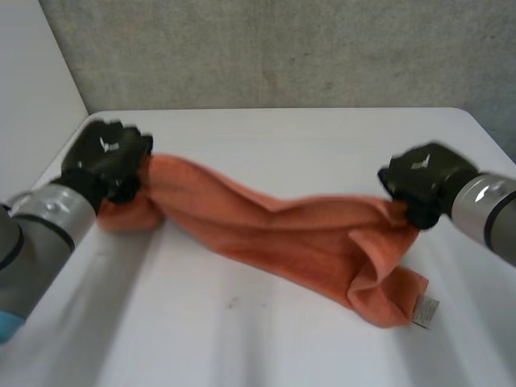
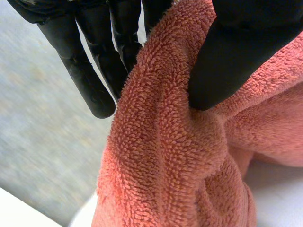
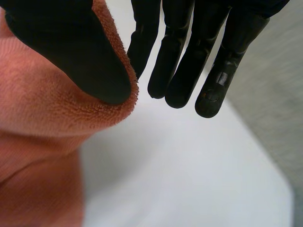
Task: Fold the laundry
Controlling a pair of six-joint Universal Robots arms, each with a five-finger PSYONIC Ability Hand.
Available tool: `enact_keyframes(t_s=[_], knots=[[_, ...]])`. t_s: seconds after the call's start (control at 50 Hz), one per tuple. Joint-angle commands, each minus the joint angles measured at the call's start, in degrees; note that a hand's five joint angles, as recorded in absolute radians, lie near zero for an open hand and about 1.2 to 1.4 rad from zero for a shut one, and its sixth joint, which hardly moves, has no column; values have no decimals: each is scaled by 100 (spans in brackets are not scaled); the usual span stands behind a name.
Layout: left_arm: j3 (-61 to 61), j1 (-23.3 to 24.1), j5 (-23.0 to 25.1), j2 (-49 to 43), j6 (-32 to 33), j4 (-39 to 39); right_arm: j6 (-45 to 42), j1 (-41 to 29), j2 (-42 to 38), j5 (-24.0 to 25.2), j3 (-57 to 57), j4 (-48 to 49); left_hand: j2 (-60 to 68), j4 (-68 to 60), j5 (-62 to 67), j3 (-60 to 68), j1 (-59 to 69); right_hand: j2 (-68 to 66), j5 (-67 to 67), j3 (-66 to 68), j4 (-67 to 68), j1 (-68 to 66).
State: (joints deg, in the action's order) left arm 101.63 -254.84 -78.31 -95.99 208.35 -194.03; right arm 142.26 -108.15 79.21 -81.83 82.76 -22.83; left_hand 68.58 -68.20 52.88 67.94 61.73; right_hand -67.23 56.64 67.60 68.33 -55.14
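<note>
An orange terry towel (image 1: 274,226) hangs in a wide, loose band between my two hands, sagging onto the white table (image 1: 266,347). My left hand (image 1: 109,157) holds its left end, and in the left wrist view the thumb (image 2: 236,56) pinches the towel (image 2: 165,156) against the straight fingers (image 2: 90,71). My right hand (image 1: 419,181) holds the right end. There its thumb (image 3: 71,52) presses the towel's edge (image 3: 42,109) against the fingers (image 3: 189,61). A loose corner with a white tag (image 1: 427,310) lies on the table below the right hand.
A grey wall (image 1: 282,48) stands behind the table's far edge. The table's right edge (image 1: 496,137) runs close beside my right arm. A bunched fold of towel (image 1: 129,216) hangs in the air under my left hand.
</note>
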Motion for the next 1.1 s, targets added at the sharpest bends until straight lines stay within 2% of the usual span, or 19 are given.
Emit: enact_keyframes(t_s=[0.02, 0.12, 0.22, 0.28, 0.3, 0.32, 0.38, 0.4, 0.46, 0.64, 0.74, 0.8, 0.86, 0.9, 0.98, 1.0, 1.04, 1.1], knots=[[-81, -75, -62, -893, 126, 498, -418, -13, -854, -17, -111, -178, 1142, -1180, 1712, 1206, 1827, -1277, 1336, 1240, 1167, -2486], [-713, -75, -53, -1456, 416, 375, -287, -22, -1294, -43, -637, 190, 1142, -1180, 1712, 1206, 1827, -1277, 1336, 1240, 1167, -2486], [-2189, 39, -88, -1862, 619, -108, 634, -31, -1418, -446, -1840, 1795, 1142, -1180, 1712, 1206, 1827, -1277, 1336, 1240, 1167, -2486], [-2919, 136, -97, -1800, 470, -854, 1057, -31, -1356, -588, -2123, 2614, 1142, -1180, 1712, 1206, 1827, -1277, 1336, 1240, 1167, -2486], [-3034, 180, -97, -1765, 400, -1108, 1267, -31, -1217, -667, -2220, 3122, 1142, -1180, 1712, 1206, 1827, -1277, 1336, 1240, 1167, -2486], [-3157, 232, -106, -1652, 286, -1642, 1339, -31, -1094, -694, -2238, 3344, 1142, -1180, 1712, 1206, 1827, -1277, 1336, 1240, 1167, -2486], [-3132, 241, -185, -1388, 83, -2348, 1454, -39, -515, -685, -2151, 3925, 1142, -1180, 1712, 1206, 1827, -1277, 1336, 1240, 1167, -2486], [-3027, 259, -263, -1230, -48, -2707, 1445, -22, -382, -676, -2115, 3944, 1142, -1180, 1712, 1206, 1827, -1277, 1336, 1240, 1167, -2486], [-2494, 277, -404, -1054, -285, -2833, 1428, 4, -187, -615, -1914, 3717, 1142, -1180, 1712, 1206, 1827, -1277, 1336, 1240, 1167, -2486], [-901, 180, -475, -1009, -374, -2096, 1375, 48, -196, -158, -921, 2522, 1142, -1180, 1712, 1206, 1827, -1277, 1336, 1240, 1167, -2486], [-188, 189, -457, -1325, -339, -1928, 1190, 101, -407, 36, -384, 2125, 1142, -1180, 1712, 1206, 1827, -1277, 1336, 1240, 1167, -2486], [189, 233, -457, -1711, -339, -1850, 787, 241, -950, 45, 221, 1967, 1142, -1180, 1712, 1206, 1827, -1277, 1336, 1240, 1167, -2486], [374, 285, -457, -1826, -330, -1762, 716, 251, -1136, 27, 512, 2002, 1078, -1115, 1647, 1142, 1762, -1277, 1336, 1240, 1167, -2486], [506, 285, -457, -1844, -322, -1622, 716, 251, -1171, 27, 618, 2019, -443, 406, 126, -380, 241, -1277, 1336, 1240, 1167, -2486], [551, 294, -457, -1721, -330, -1287, 724, 259, -1180, 27, 793, 2028, -2416, 2379, -1847, -2353, -1732, -1277, 1336, 1240, 1167, -2486], [542, 303, -457, -1678, -330, -1130, 742, 259, -1180, 36, 846, 2080, -3620, 3583, -3051, -3557, -2936, -1277, 1336, 1240, 1167, -2486], [525, 312, -457, -1564, -330, -954, 751, 259, -1171, 36, 908, 2151, -4537, 4500, -3967, -4473, -3852, -1277, 1336, 1240, 1167, -2486], [507, 312, -440, -1203, -339, -619, 768, 268, -1128, 36, 1040, 2318, -5129, 5092, -4560, -5065, -4445, -1277, 1336, 1240, 1167, -2486]])
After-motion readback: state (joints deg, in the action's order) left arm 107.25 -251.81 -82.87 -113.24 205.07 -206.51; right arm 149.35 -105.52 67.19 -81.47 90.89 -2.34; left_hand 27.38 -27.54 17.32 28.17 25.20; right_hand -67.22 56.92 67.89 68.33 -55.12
